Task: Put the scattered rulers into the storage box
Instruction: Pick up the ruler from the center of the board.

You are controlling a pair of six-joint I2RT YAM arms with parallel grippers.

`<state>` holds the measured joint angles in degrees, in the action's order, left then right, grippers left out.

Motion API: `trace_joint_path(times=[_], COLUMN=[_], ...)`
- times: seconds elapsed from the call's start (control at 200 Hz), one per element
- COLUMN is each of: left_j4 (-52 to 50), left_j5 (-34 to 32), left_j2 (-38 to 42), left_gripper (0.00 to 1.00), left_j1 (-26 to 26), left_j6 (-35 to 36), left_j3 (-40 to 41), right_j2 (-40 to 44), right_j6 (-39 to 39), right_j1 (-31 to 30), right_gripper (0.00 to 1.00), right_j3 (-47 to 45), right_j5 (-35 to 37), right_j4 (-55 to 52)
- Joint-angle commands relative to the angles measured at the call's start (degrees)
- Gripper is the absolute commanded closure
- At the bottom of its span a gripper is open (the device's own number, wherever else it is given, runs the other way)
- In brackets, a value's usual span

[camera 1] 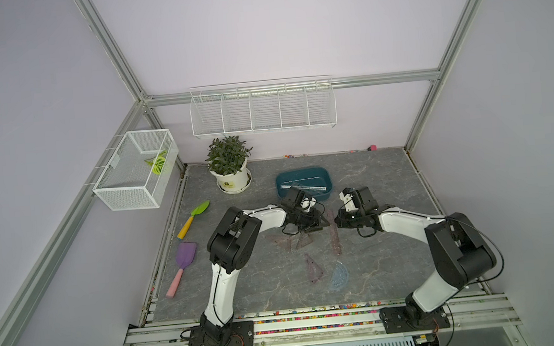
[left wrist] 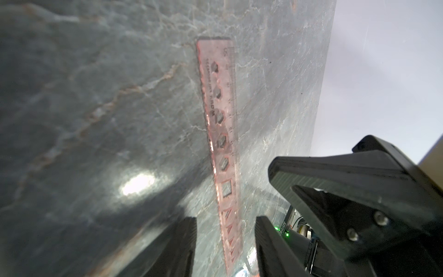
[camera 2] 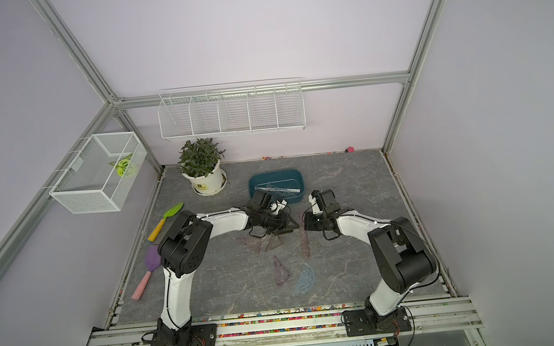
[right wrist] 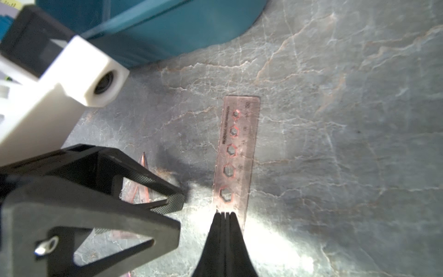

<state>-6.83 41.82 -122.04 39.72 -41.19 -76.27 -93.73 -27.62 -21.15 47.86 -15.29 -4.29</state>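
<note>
A purplish straight ruler (camera 1: 334, 235) (camera 2: 304, 241) lies flat on the grey table between my two grippers. My left gripper (left wrist: 225, 219) (camera 1: 323, 222) is open, one finger on each side of that ruler (left wrist: 221, 120), with gaps on both sides. My right gripper (right wrist: 224, 212) (camera 1: 337, 221) is shut, tips over the ruler's (right wrist: 237, 153) surface, nothing seen between them. The teal storage box (camera 1: 324, 195) (camera 2: 299, 197) (right wrist: 167, 31) stands just behind, with rulers (camera 1: 303, 186) inside. Two triangles (camera 1: 299, 241) overlap left of the strip. Another triangle (camera 1: 315, 268) and a bluish protractor (camera 1: 339, 275) lie nearer the front.
A potted plant (camera 1: 230, 170) stands left of the box. A green trowel (camera 1: 194, 217) and a purple shovel (camera 1: 184, 262) lie at the table's left edge. White wire baskets (camera 1: 262, 109) (camera 1: 133, 171) hang on the back and left walls.
</note>
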Motion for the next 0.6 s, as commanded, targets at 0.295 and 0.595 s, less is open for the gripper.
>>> trace_joint_path(times=[0.295, 0.595], left_j4=[0.1, -1.2], left_j5=[-1.6, -2.6], left_j2=[-1.4, -1.8], left_gripper=[0.54, 0.53], left_j1=[0.7, 1.7], left_j6=[-1.3, -1.0], left_j3=[0.3, -0.7], right_j2=[-1.1, 1.5], right_j6=[-1.5, -1.2], right_j1=[-3.0, -3.0], right_gripper=[1.0, 1.0], right_j3=[-3.1, -4.8], right_j5=[-0.7, 1.4], right_j4=[2.6, 1.9])
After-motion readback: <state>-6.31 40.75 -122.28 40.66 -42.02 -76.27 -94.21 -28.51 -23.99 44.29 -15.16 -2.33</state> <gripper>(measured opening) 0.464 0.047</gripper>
